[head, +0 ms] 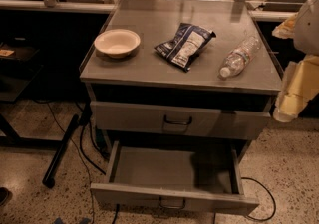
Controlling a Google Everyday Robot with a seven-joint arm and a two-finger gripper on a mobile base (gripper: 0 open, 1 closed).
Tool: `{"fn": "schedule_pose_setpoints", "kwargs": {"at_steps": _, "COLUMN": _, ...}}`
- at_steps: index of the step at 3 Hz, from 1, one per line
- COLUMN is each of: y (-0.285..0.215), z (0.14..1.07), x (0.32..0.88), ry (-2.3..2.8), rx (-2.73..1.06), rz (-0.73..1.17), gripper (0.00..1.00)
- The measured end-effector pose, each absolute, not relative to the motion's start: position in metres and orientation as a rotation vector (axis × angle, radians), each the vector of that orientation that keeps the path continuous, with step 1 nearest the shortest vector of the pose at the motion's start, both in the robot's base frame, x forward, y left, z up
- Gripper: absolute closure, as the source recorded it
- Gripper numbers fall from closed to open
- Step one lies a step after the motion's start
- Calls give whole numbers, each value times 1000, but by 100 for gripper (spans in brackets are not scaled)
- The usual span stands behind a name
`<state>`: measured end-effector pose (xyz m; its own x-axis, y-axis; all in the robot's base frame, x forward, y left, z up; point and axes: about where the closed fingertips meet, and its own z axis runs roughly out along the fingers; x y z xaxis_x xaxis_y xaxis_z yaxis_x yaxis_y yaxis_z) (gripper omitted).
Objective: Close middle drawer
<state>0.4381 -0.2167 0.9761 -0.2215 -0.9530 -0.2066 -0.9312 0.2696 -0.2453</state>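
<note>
Leftmost on the cabinet top [149, 71] we see a pale bowl [117, 43], then a crumpled snack bag [184, 45] near the centre. Below them the middle drawer [172, 195] stands pulled far out, its tray bare, under the upper drawer [149, 118]. Further right a clear water bottle [239, 57] lies on its side. At the right edge the gripper [294, 93] hangs beside the cabinet, apart from the drawer; it is wide open.
</note>
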Motion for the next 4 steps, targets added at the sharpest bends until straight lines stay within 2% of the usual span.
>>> {"fn": "schedule_pose_setpoints", "kwargs": {"at_steps": 1, "y": -217, "z": 976, "x": 438, "ry": 2232, "rx": -1725, "rz": -98, "gripper": 1}}
{"fn": "schedule_pose_setpoints", "kwargs": {"at_steps": 4, "y": -217, "z": 976, "x": 438, "ry": 2232, "rx": -1725, "rz": -98, "gripper": 68}}
